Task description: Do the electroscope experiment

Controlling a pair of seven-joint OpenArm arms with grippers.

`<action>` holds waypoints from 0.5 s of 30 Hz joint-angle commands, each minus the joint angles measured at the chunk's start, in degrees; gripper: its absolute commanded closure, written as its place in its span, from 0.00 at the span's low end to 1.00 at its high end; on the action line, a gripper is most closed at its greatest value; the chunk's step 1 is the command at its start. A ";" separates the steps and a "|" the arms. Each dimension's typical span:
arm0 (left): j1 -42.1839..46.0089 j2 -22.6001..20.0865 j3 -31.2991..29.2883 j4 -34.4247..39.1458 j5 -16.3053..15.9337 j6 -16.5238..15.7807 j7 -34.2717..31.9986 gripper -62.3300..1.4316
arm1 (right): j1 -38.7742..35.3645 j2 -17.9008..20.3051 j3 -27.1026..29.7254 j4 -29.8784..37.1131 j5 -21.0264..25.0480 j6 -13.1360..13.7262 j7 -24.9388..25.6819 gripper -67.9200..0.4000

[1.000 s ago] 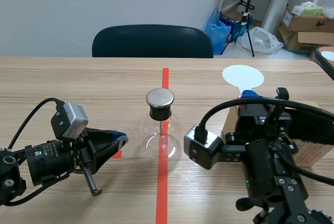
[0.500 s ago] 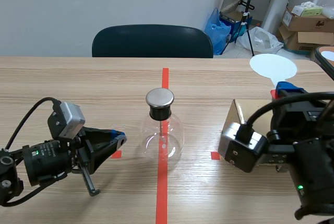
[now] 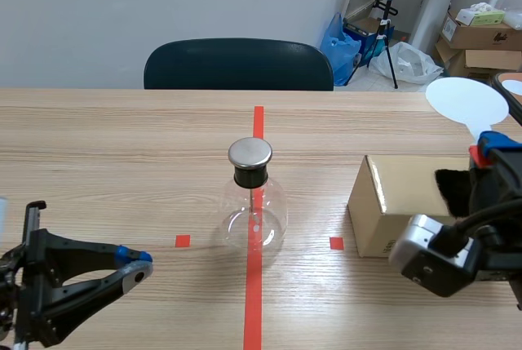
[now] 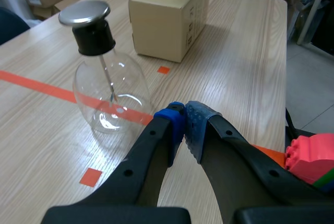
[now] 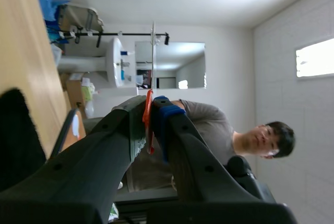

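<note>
Glass marks the middle of your table (image 3: 122,138): the electroscope flask (image 3: 254,213) stands upright on the long red tape line, with a round metal cap (image 3: 249,152) on its black stopper (image 3: 249,176). Your left gripper (image 3: 135,262) sits low at the near left, well apart from the flask, its blue pads (image 4: 196,126) pressed together on nothing. Your right gripper (image 3: 487,148) is clamped on the orange handle (image 5: 148,117) of a white disc paddle (image 3: 466,99), raised over the far right end of a cardboard box (image 3: 391,197). A black cloth (image 3: 453,188) lies on the box.
</note>
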 commanded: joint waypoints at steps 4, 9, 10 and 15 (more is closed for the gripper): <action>5.88 -2.23 -4.33 4.83 -0.57 -0.11 -0.76 0.93 | 1.73 -1.18 1.11 -5.53 0.44 -4.37 3.69 0.97; 12.87 -4.37 -9.88 8.72 -0.55 -0.11 -0.76 0.93 | 3.15 -1.29 1.09 -10.60 0.92 -4.98 5.31 0.97; 14.38 -4.72 -11.26 9.38 -0.55 -0.11 -0.79 0.93 | 3.45 -1.29 1.09 -11.52 1.18 -4.98 5.38 0.97; 21.66 -5.68 -18.60 12.35 -0.52 -0.17 -1.05 0.89 | 5.51 -1.25 1.09 -15.80 1.70 -4.98 5.77 0.97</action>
